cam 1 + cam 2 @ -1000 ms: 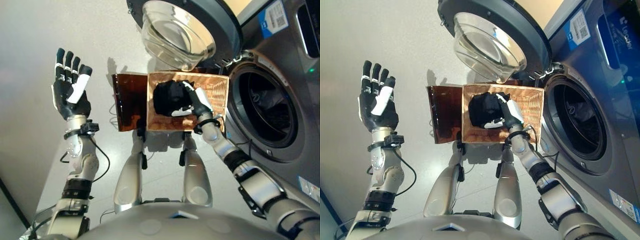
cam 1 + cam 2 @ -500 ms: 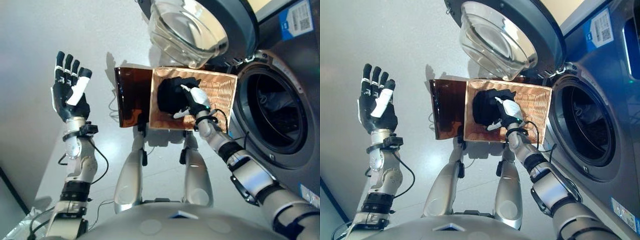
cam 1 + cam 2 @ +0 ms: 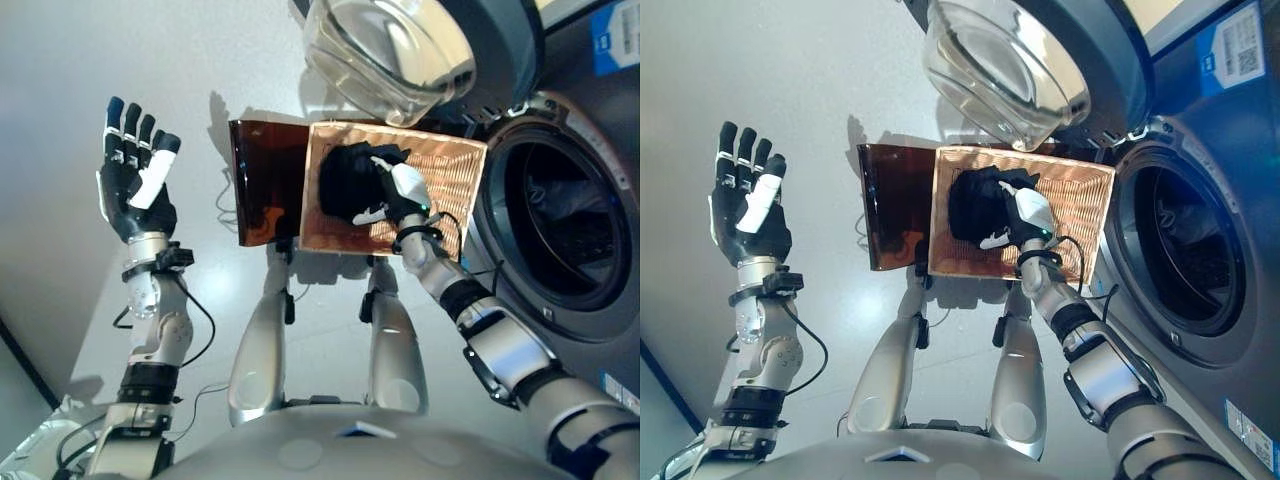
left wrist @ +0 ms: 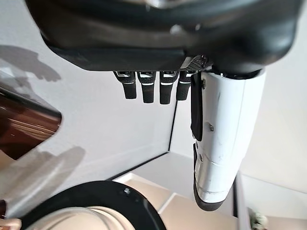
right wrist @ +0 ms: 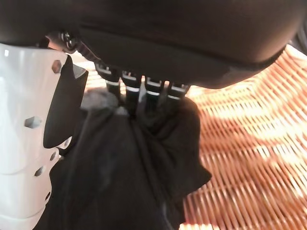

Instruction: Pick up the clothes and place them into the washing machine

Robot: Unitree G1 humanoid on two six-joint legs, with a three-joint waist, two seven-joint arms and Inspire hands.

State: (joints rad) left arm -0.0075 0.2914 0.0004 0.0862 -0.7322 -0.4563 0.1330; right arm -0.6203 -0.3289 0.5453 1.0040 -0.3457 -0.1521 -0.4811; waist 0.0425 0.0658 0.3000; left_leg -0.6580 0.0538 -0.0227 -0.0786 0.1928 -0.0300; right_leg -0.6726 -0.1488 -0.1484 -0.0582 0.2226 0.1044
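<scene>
Right hand [image 3: 398, 196] first: in the left eye view we see it down inside the rectangular woven wicker basket [image 3: 455, 180], resting on the crumpled black garment [image 3: 345, 182], which lies toward the basket's left half. Our left hand [image 3: 134, 172] is raised well off to the left over the bare grey floor, fingers straight and spread, holding nothing. Beside the basket's left edge lies a dark brown translucent lid [image 3: 262, 180]. On the right stands the grey front-loading washing machine [image 3: 590, 120] with its round glass-bowled door [image 3: 390, 50] swung open above the basket, and something dark seems to lie inside the drum [image 3: 570, 225] already, though we cannot make out what.

From the right eye view the layout matches, with the basket just beside the drum opening.

Our left wrist view shows the left hand's straight fingers against floor and wall, nothing between them.

Our right wrist view settles the grasp: the right hand's fingers [image 5: 144, 93] rest open on the black cloth, the white-covered thumb [image 5: 29, 143] alongside, so we judge the garment not yet gripped and lying in the basket.

As we judge it, the pick-up is only begun; gripping the garment, lifting it out and carrying it across into the open drum are left.
</scene>
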